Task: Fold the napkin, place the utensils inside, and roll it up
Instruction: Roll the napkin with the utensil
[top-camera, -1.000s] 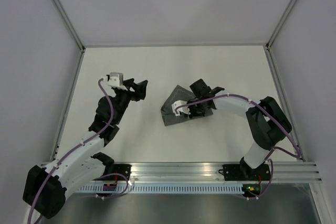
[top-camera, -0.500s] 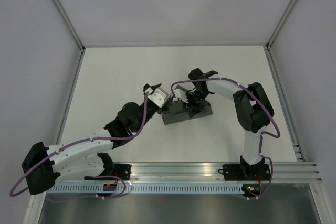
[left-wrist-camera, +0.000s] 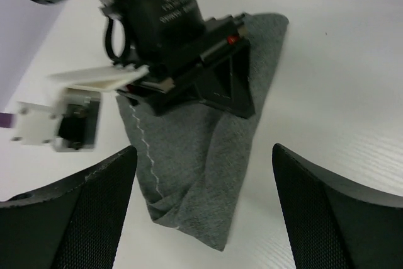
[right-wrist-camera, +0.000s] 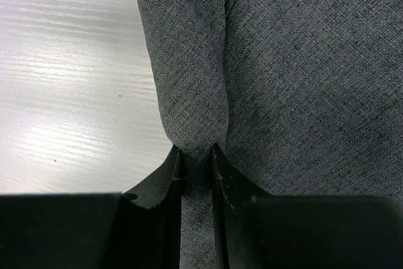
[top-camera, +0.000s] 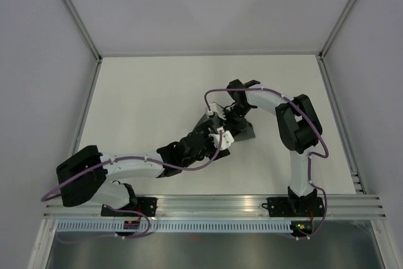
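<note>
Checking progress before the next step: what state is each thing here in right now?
napkin: loosely folded over and rumpled, lying on the table, not rolled, one fold pinched.
right gripper: shut on a fold of the napkin.
left gripper: open wide, holding nothing, poised over the napkin.

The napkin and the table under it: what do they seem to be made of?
Napkin: woven cloth, dark grey and matt; the fine weave, soft folds and a lighter stitched line show. Table: a smooth whitish board with faint grain lines and a slight sheen, perhaps laminate or painted wood.
</note>
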Available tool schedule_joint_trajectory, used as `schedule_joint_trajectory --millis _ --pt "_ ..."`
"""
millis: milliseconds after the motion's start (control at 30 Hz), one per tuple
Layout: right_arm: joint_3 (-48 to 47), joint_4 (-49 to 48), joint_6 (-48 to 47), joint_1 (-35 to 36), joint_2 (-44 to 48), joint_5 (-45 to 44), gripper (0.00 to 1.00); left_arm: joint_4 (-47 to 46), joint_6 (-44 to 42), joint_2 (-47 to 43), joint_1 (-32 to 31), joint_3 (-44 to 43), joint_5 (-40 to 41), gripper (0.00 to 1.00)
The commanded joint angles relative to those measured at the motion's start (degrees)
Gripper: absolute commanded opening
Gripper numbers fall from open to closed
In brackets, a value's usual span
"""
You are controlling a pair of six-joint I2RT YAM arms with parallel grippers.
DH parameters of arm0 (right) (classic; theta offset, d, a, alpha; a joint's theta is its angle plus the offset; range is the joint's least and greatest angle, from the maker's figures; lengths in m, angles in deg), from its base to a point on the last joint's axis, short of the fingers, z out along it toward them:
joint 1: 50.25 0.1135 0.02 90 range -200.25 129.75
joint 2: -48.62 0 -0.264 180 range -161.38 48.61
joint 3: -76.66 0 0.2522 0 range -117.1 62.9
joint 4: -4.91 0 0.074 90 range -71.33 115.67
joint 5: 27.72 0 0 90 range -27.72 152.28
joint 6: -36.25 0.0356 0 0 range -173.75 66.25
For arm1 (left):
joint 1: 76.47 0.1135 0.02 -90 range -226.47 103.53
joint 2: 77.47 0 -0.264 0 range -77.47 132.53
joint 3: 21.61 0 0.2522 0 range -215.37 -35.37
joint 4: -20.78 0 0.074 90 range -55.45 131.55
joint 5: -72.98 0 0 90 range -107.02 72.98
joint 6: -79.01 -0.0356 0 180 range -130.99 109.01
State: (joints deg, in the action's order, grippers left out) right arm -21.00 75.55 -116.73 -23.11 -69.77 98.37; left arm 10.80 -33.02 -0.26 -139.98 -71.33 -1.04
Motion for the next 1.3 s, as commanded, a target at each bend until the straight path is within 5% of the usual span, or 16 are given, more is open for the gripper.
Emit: schedule_joint_trajectory --millis 0,600,1267 --pt "3.22 0.07 -1.27 -0.24 -7.12 -8.59 0.01 -2.35 2.24 4.69 -0.22 -1.12 -3.07 0.91" --pt "1.98 2.97 -1.62 -0.86 -9.32 -8.41 0.00 -14.13 1.45 25.97 0.84 -6.04 -4.47 0.87" --pt "1.19 4.20 -1.44 -1.65 -10.37 -7.53 0.00 -10.88 3.83 30.54 4.18 -7.19 -9.75 0.58"
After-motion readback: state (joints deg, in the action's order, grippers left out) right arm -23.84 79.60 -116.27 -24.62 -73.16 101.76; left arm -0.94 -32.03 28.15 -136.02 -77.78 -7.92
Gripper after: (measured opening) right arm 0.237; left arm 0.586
